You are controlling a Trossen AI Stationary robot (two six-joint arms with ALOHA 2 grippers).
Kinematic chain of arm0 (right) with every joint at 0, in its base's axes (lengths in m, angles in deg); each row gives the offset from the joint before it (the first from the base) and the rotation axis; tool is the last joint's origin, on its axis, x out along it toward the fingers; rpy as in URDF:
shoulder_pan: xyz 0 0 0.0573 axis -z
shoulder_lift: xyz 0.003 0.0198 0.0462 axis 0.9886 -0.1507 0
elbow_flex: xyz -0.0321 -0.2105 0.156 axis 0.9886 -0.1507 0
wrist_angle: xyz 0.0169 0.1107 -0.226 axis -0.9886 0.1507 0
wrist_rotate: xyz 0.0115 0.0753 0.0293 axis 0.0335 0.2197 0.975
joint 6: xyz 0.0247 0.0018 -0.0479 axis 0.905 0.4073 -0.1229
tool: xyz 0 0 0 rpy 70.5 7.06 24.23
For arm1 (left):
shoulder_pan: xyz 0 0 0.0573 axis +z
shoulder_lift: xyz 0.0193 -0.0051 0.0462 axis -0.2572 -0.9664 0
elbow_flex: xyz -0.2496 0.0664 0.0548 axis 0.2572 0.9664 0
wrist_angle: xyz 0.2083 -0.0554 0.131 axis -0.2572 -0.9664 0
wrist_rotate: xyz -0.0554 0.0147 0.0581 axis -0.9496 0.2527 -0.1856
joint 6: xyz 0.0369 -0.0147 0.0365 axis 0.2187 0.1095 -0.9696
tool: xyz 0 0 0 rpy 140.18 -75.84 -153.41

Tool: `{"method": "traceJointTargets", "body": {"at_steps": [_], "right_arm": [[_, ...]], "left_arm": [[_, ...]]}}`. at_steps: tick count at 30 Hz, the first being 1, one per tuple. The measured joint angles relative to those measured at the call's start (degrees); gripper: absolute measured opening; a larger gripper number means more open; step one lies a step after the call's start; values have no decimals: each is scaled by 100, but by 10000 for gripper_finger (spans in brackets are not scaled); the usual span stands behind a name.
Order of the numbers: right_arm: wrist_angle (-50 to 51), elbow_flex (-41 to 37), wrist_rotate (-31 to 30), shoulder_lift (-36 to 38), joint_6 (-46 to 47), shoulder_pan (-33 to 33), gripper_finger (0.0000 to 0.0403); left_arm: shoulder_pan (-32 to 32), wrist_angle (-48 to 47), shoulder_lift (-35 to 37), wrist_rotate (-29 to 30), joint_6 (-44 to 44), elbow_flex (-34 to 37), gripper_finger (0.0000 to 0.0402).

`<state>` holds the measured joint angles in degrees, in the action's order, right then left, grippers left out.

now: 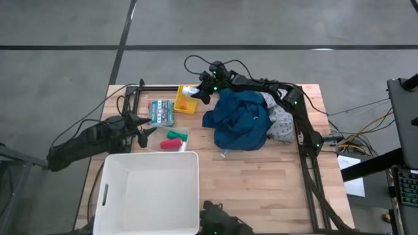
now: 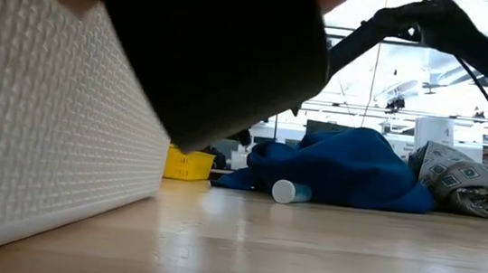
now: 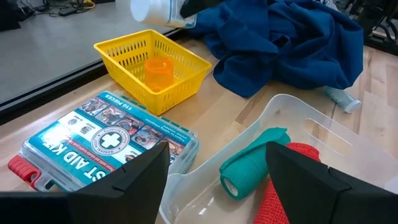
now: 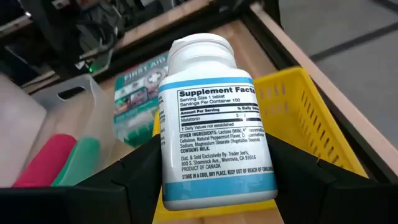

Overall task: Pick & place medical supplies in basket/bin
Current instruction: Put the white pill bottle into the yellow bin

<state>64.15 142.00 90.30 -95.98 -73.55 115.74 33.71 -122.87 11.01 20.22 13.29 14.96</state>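
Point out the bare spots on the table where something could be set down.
Bare wood lies right of the white tub, below the blue garment, out to the right arm's frame. The tub itself is empty. Crowded: the far strip with yellow basket, first-aid kit, rolls and grey cloth.

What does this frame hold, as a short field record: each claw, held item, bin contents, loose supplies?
right claw: shut on the white supplement bottle, above the yellow basket
left claw: open, empty, over the clear tray holding the green roll and red roll
white bin: nothing visible inside
yellow basket contents: orange bottle
on table: blue garment, grey speckled cloth, first aid kit
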Motion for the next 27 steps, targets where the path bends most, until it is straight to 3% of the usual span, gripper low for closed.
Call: {"method": "traceJointTargets", "body": {"at_steps": [9, 19, 27], "right_arm": [[773, 668, 279, -280, -362, 136, 242], [881, 729, 912, -554, -45, 188, 242], [918, 731, 997, -553, -34, 189, 242]], "left_arm": [[0, 0, 0, 0, 0, 0, 272], [0, -2, 0, 0, 0, 0, 272], [0, -1, 0, 0, 0, 0, 272]]}}
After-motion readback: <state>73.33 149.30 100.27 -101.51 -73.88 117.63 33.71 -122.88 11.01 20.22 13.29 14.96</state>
